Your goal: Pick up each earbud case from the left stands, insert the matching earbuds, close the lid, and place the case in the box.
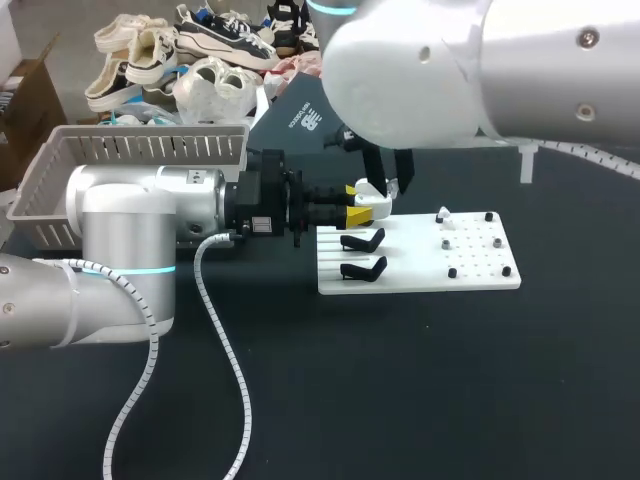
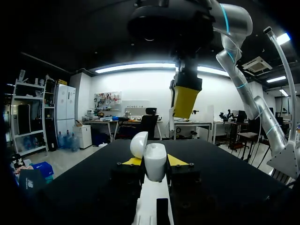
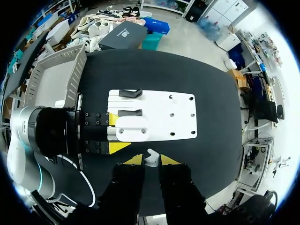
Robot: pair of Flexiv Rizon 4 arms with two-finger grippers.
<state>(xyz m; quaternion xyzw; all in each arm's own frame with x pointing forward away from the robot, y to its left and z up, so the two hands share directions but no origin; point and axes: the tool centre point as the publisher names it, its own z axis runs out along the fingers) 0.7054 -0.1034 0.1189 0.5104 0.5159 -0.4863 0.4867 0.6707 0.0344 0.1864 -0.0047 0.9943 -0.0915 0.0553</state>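
- The black worktop [image 1: 400, 380] carries everything.
- The grey slatted box [image 1: 130, 160] sits at the worktop's back left corner.
- A white board [image 1: 420, 275] lies near the worktop's middle, with its left edge toward the box.
- The left gripper [image 2: 154, 163] comes in level over the board's left edge. Its yellow tips press the earbud case from both sides.
- The right gripper [image 3: 151, 160] hangs fingers-down above the case. Its tips are nearly together, pinching an earbud.
- The earbud case [image 3: 132, 129] is white with its lid swung open. It is held at the board's back left corner.
- Two black stands [image 1: 362, 240] sit along the board's left edge, just in front of the case.
- The earbud [image 3: 152, 158] is small and white. It sits between the right tips, above the open case and apart from it.
- A tiny white piece [image 1: 443, 215], probably another earbud, stands at the board's back edge.
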